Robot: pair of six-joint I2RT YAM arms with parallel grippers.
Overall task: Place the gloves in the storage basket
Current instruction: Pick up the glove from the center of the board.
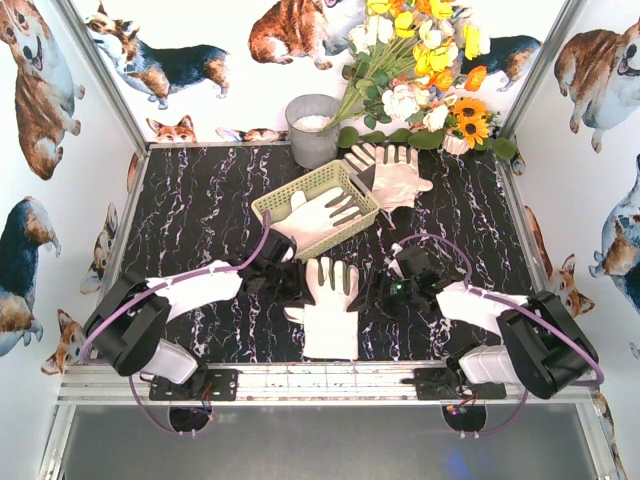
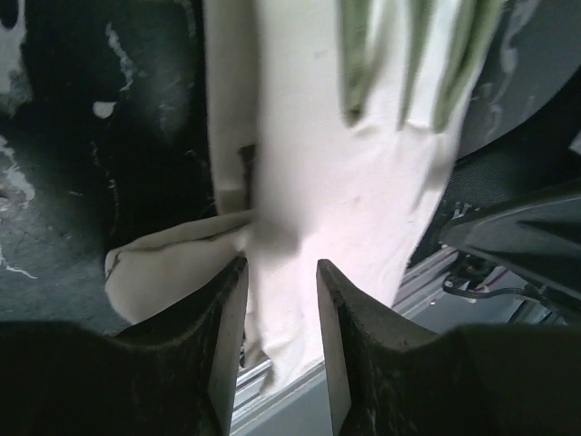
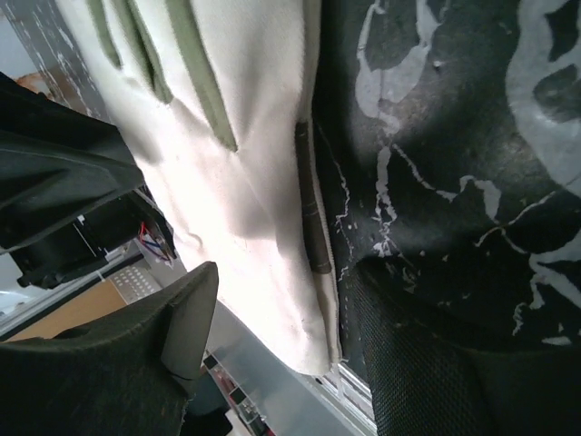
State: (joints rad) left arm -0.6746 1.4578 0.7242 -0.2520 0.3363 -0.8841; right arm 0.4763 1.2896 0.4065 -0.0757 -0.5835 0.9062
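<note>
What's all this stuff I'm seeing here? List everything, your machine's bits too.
storage basket: one, pale yellow, mid-table
gloves: apparently four, cream; one at front centre, one in the storage basket, seemingly two overlapping at back right
bucket: one, grey, behind the storage basket
flowers: one bunch, yellow, white and orange, back right corner
table: one, black marbled
corgi pictures: several, tan and white, on the walls
left gripper: one, black, jaws nearly shut at front glove's left
right gripper: one, black, jaws apart at its right

near glove [image 2: 345, 182]: far end cut off at top, blurred | left gripper [image 2: 281, 272]: pinching fabric or not, unclear | basket [image 1: 298, 187] floor: mostly under another glove [image 1: 320, 215]
</note>
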